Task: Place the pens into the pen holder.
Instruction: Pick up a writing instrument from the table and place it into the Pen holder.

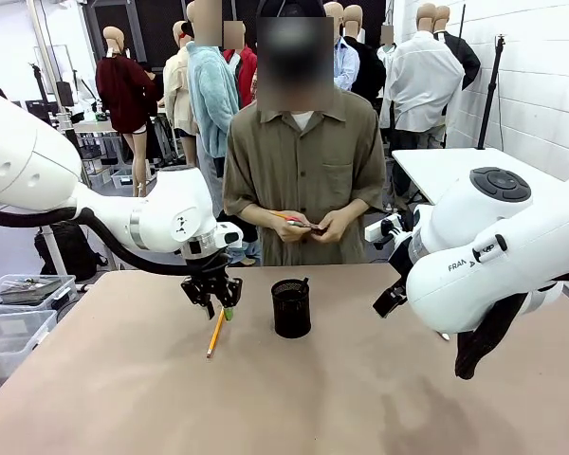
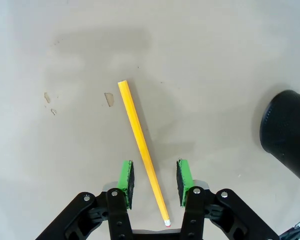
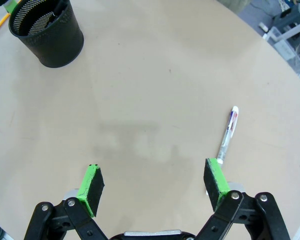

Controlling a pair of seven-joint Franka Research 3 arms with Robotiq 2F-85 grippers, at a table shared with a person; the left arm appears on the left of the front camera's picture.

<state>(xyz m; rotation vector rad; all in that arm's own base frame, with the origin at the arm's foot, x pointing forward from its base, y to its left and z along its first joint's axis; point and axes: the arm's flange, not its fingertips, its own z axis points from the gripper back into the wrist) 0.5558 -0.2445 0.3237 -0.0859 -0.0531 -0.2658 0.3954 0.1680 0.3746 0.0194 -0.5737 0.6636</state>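
Note:
A yellow-orange pencil (image 2: 140,145) lies flat on the tan table (image 1: 123,398), left of the black mesh pen holder (image 1: 291,308). My left gripper (image 2: 155,182) hangs over the pencil's eraser end, open, its green pads on either side and not touching it. In the front view the left gripper (image 1: 213,299) points down at the pencil (image 1: 217,334). My right gripper (image 3: 152,182) is open over bare table. A silvery-white pen (image 3: 228,134) lies just beyond its right pad. The pen holder (image 3: 47,32) has a dark pen leaning inside. The person's hands (image 1: 308,226) hold another pen.
Clear plastic bins (image 1: 19,313) stand off the table's left edge. A white table (image 1: 455,171) is at the back right. Small chips (image 2: 108,99) mark the tabletop near the pencil tip. The pen holder's wall (image 2: 287,132) is to the left gripper's right.

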